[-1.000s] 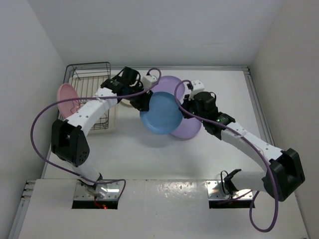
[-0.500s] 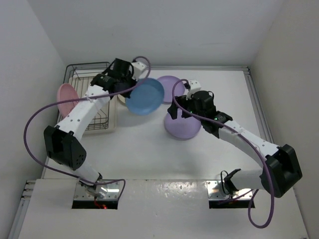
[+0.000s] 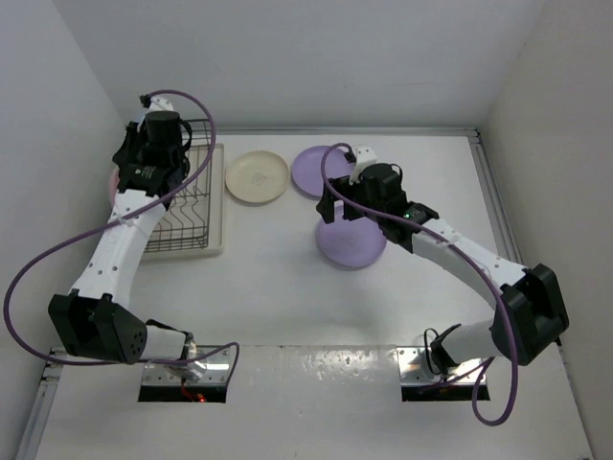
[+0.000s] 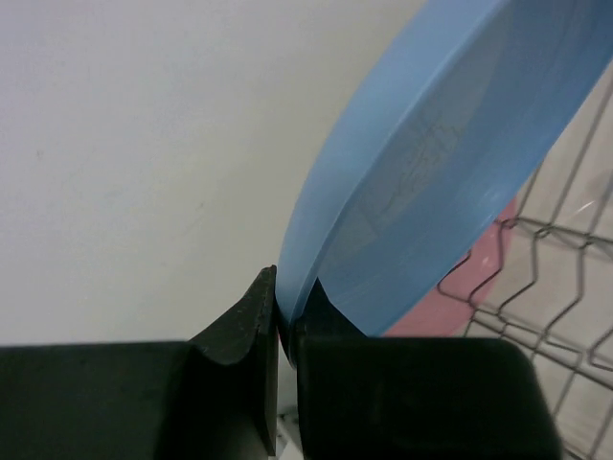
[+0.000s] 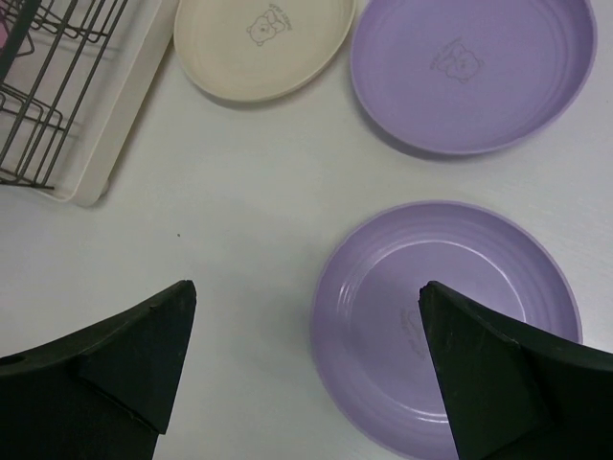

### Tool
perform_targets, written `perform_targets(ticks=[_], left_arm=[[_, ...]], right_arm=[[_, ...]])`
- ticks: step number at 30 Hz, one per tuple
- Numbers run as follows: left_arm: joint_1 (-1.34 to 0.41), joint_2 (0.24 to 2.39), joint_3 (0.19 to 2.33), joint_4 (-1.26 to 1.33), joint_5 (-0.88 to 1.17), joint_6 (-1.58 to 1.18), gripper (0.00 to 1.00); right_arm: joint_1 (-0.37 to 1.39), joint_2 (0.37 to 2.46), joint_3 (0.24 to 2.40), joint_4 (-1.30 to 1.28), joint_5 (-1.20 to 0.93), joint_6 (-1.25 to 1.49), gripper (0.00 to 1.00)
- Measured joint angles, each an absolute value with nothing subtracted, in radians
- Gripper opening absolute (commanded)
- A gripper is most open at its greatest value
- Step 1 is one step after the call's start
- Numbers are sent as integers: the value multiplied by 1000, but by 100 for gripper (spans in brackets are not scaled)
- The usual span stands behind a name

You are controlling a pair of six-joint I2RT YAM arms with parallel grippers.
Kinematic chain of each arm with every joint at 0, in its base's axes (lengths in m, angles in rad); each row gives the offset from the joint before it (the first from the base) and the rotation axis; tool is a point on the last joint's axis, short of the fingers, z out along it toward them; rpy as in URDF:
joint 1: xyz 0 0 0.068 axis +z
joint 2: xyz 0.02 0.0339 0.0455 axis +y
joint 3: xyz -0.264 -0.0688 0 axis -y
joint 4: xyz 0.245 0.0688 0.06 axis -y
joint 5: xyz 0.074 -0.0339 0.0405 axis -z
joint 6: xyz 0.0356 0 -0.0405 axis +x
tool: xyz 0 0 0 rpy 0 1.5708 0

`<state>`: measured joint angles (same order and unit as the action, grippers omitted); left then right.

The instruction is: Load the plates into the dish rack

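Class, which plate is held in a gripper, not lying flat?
The blue plate, pinched at its rim by the left gripper; the cream plate, far lilac plate and near lilac plate lie flat.

Five plates (image 3: 257,176), one dish rack (image 3: 182,218)

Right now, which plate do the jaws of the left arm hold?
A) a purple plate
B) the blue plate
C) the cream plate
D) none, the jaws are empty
B: the left wrist view shows the left arm's jaws shut on the rim of the blue plate, while the cream plate, the far purple plate and the near purple plate lie flat on the table.
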<state>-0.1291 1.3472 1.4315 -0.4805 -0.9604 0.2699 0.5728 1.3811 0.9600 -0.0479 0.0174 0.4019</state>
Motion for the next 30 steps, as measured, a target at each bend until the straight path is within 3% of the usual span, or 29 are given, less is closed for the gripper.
perform_targets(ticks=[8, 30], left_arm=[[-44, 1368, 1284, -393, -1019, 281, 0], [17, 1372, 1133, -352, -905, 165, 0]], right_arm=[[588, 1454, 1098, -116, -4, 376, 100], [606, 1451, 1122, -196, 1, 334, 100]])
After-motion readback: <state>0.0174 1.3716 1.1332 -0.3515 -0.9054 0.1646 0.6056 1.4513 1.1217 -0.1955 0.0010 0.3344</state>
